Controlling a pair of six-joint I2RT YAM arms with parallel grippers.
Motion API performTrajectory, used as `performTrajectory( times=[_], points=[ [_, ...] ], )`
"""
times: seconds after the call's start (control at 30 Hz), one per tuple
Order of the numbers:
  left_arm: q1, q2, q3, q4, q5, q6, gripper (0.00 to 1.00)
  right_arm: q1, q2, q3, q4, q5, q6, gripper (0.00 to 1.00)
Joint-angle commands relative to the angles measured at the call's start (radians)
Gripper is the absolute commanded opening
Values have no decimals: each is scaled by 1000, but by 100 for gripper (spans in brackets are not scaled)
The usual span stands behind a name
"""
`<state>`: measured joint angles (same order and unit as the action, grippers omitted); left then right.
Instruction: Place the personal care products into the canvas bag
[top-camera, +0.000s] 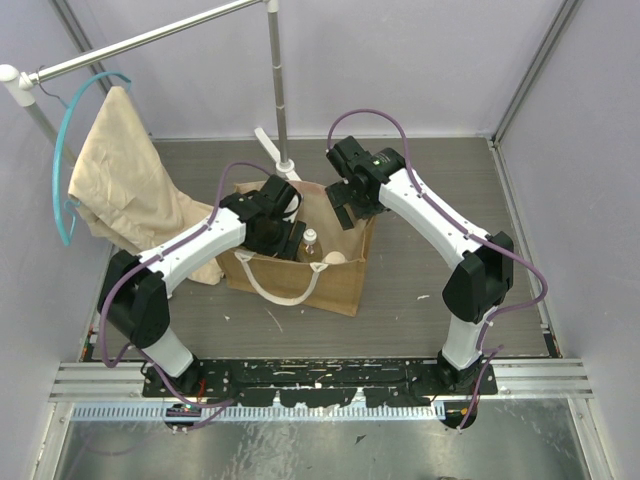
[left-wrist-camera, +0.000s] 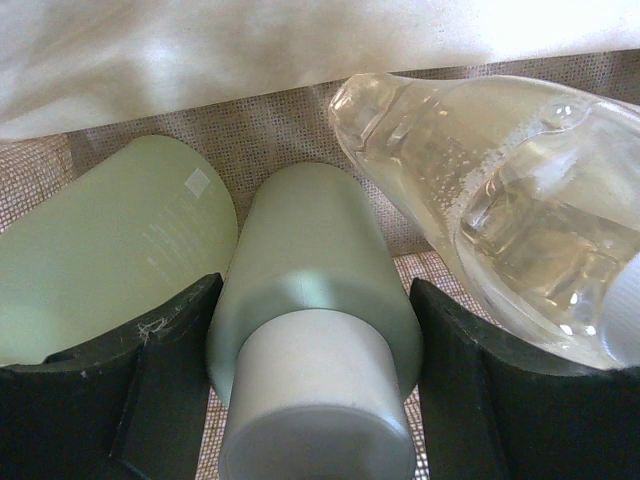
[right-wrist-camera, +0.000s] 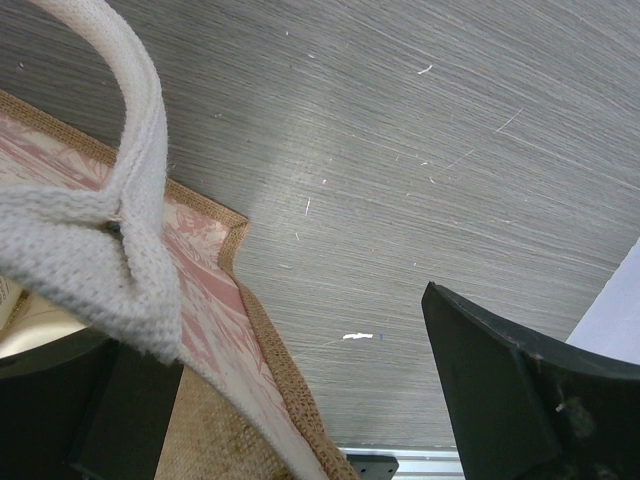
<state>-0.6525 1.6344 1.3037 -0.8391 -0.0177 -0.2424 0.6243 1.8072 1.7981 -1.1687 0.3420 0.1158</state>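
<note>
Over the centre of the overhead view, my left gripper (top-camera: 280, 235) is down inside the canvas bag (top-camera: 330, 290), which stands on the grey table (top-camera: 410, 310). Seen from my left wrist, its two dark fingers (left-wrist-camera: 160, 380) press on either side of a green bottle (left-wrist-camera: 310, 240) with a pale cap. They are partly closed and hold it at lower centre of the frame, cap toward the camera. A second green bottle (left-wrist-camera: 110, 260) lies just beside it at left, partly behind my finger. A clear bottle (left-wrist-camera: 500, 190) lies at right, its base pointing to the upper left, over the bag's woven floor.

From above, the clear bottle and the round cap of a cream bottle (top-camera: 335, 258) show side by side inside the bag, right of my left gripper.

My right gripper (top-camera: 347, 212) hangs over the bag's far right corner. Its wrist view shows the fingers (right-wrist-camera: 520, 390) spread wide, gripping nothing. The bag's white handle (right-wrist-camera: 130, 240) drapes across the upper left in front of the left-hand finger, and I cannot tell whether they touch. A beige cloth (top-camera: 130, 190) hangs at upper left of the overhead view.
</note>
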Motion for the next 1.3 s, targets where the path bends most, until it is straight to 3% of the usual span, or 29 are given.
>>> performTrajectory(
  times=[0.0,0.27,0.47,0.73,0.93,1.07,1.27],
  points=[
    [5,-13,11,64,10,-12,61,-5,-12,36,-4,8,7,100],
    [5,-23,18,51,-7,-4,100,-5,0,50,-3,4,0,100],
    [5,-68,70,19,-25,1,98,-5,1,59,-5,4,-5,100],
    [5,-276,137,91,-68,21,98,-5,-10,95,27,-80,-36,100],
    [6,-352,241,38,-235,6,98,-5,-78,141,105,-113,-51,100],
    [17,-357,309,-33,-348,-8,98,-5,-106,198,140,-114,-59,100],
    [141,-289,474,-175,-342,-11,98,-7,-121,287,229,-60,-86,100]
  ],
)
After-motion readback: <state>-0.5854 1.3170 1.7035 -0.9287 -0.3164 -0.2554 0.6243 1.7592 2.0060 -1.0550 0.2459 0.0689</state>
